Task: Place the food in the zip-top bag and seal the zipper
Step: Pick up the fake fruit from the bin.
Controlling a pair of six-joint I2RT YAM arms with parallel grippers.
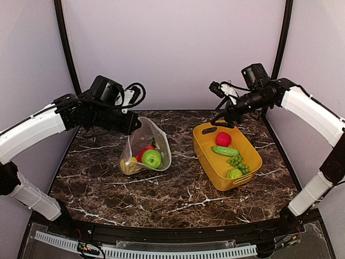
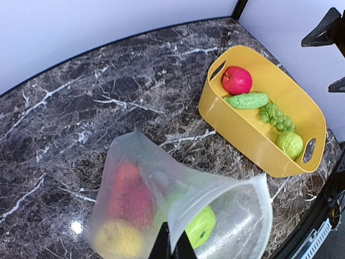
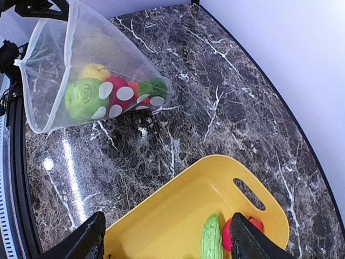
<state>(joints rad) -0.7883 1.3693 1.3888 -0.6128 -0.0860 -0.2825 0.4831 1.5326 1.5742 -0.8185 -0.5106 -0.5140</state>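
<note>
my left gripper (image 2: 172,245): jaws closed on the rim of the zip-top bag (image 2: 237,210), pinching it at the zipper (image 2: 215,189) so that the mouth is lifted and gapes open. my right gripper (image 3: 164,237): jaws spread wide, holding nothing, hanging over the far end of the yellow basket (image 1: 207,156). the food is split between two places: a green apple (image 1: 152,158), red pieces (image 1: 143,152) and a lemon (image 3: 96,72) lie in the bag's low end, which rests on the marble table (image 1: 97,183); a red tomato-like piece (image 1: 223,138), a cucumber (image 1: 225,151), green grapes (image 1: 237,162) and a pale green round piece (image 1: 234,173) lie in the basket. handling, as i judge it: the toys look light, hard and smooth, apt to slip or roll out of a shallow pinch, so each is best taken across its middle, the cucumber across its short width; the knobbly grapes should offer more purchase. the bag is thin, limp film that would sag if let go, and is best held at the stiffer zipper strip. relative to my right jaws, the red piece lies just below and nearest, the cucumber just beside it; the bag's mouth is well apart, to my left.
</note>
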